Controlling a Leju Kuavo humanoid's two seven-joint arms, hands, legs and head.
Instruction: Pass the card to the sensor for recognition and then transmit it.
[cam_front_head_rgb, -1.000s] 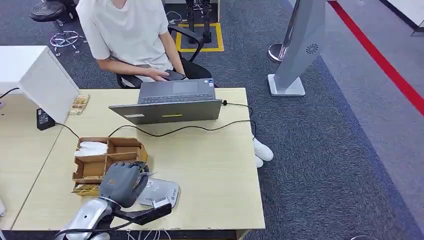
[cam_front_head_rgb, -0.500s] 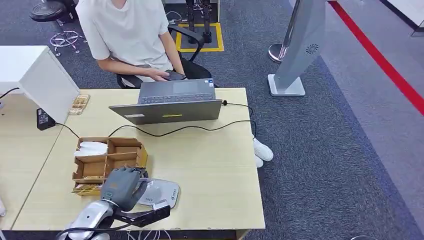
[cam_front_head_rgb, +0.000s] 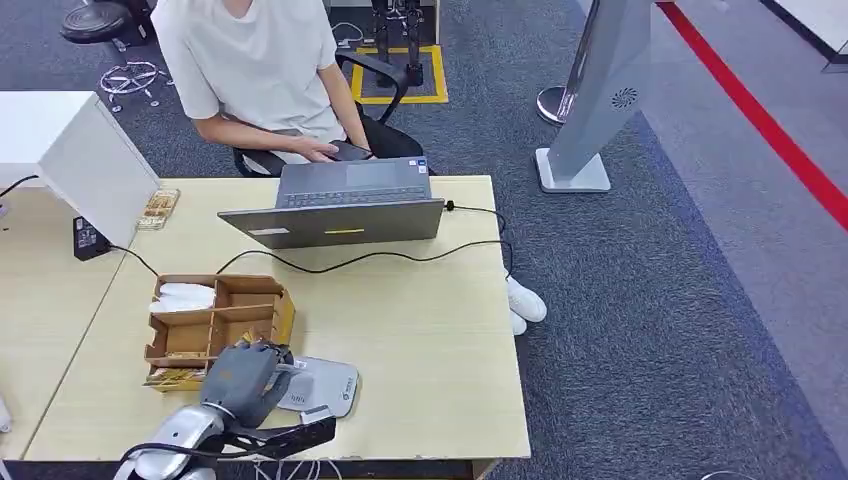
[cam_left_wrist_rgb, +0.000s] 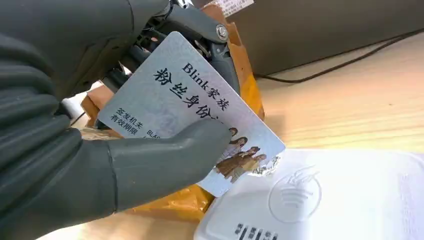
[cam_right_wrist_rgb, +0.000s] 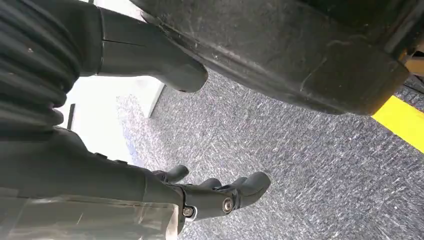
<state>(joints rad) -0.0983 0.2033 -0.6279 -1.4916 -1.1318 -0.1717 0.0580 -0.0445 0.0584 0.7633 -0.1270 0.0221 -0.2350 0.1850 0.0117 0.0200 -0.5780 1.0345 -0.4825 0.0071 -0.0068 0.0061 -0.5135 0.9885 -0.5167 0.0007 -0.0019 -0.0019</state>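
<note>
Fingers: the left hand (cam_left_wrist_rgb: 75, 150) pinches a card (cam_left_wrist_rgb: 190, 112), thick grey thumb across its face, darker fingers (cam_left_wrist_rgb: 200, 30) behind its upper edge.
Right hand: the right hand (cam_right_wrist_rgb: 165, 190) hangs over grey carpet (cam_right_wrist_rgb: 310, 170), fingers apart and lightly bent, holding nothing.
Card: pale, with black Chinese print, the word "Blink" and a small picture of people near one corner. It is held tilted, that corner right at the edge of the white sensor (cam_left_wrist_rgb: 320, 200); whether they touch cannot be told.
Wrist view adds: the card's print, the thumb-and-finger hold, and a wave symbol in a circle on the sensor's top.
Head view adds: the layout. The left hand (cam_front_head_rgb: 240, 378) is at the near left of a light wood table (cam_front_head_rgb: 430, 340), partly over the sensor (cam_front_head_rgb: 325, 385), just beside a brown divided box (cam_front_head_rgb: 215, 315). Beyond are a grey laptop (cam_front_head_rgb: 335, 210) with a black cable (cam_front_head_rgb: 400, 255) running from it, and a person in a white shirt (cam_front_head_rgb: 260, 70) seated behind it.
Hidden or unclear: from the head view the hand covers the card, so it cannot be made out there. In the wrist view the thumb hides part of the card's print, and the sensor is cut off by the frame. The box shows there as orange-brown patches behind the hand.
Floor: a grey stand (cam_front_head_rgb: 600, 90) and a red line (cam_front_head_rgb: 760, 120) lie on the carpet to the right.
</note>
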